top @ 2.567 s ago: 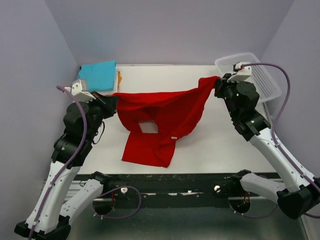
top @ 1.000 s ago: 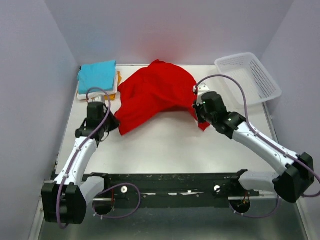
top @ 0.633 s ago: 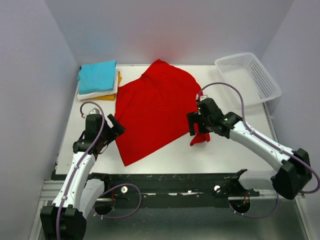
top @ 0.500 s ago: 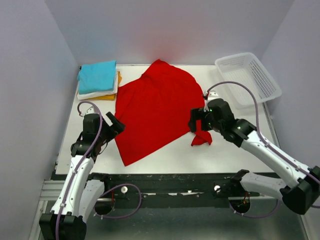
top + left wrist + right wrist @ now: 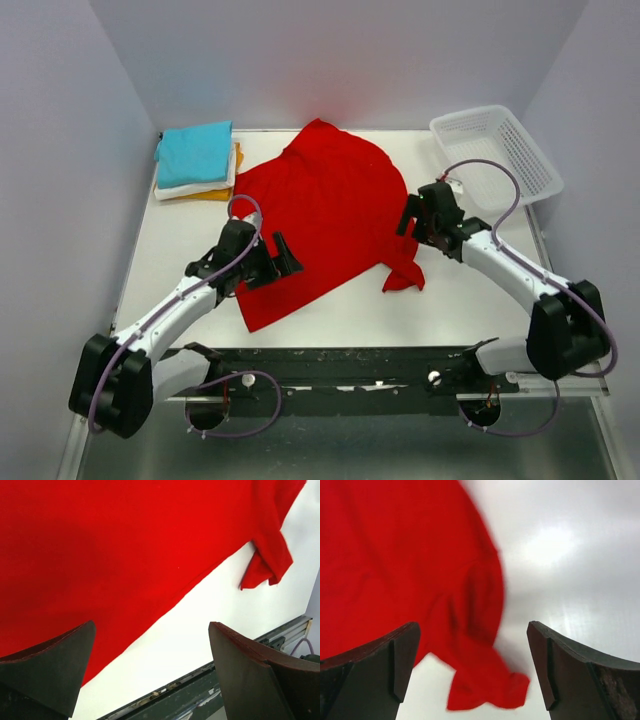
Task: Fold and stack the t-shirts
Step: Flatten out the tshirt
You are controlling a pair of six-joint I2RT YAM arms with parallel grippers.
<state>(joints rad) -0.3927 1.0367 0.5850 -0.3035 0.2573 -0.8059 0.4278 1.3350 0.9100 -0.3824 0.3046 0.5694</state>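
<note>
1. Cloth first: a bright red shirt (image 5: pixel 320 210) lies spread and mostly flat just to the left of the white lattice basket (image 5: pixel 520 160), turned askew, with one corner pointing to the back wall.
2. Its sleeve (image 5: pixel 404 276) on the side toward the basket is twisted into a small crumpled tail, nearer the arms than the basket is.
3. Well left of the basket, past the red shirt, sits a folded pile: a turquoise shirt (image 5: pixel 195 152) on top, a white shirt (image 5: pixel 190 187) under it, and an orange-yellow shirt (image 5: pixel 237 160) showing at the edge.
4. The left gripper (image 5: pixel 151 627) hangs over the red shirt's hem on the side away from the basket, fingers spread wide and grasping nothing.
5. The right gripper (image 5: pixel 472 625) hangs over the shirt's edge facing the basket, likewise spread wide with nothing between its fingers.
6. The table (image 5: pixel 450 300) is plain white; a black rail (image 5: pixel 350 360) runs along its near edge.
7. Pale lilac walls (image 5: pixel 340 60) close in the back and both sides.
</note>
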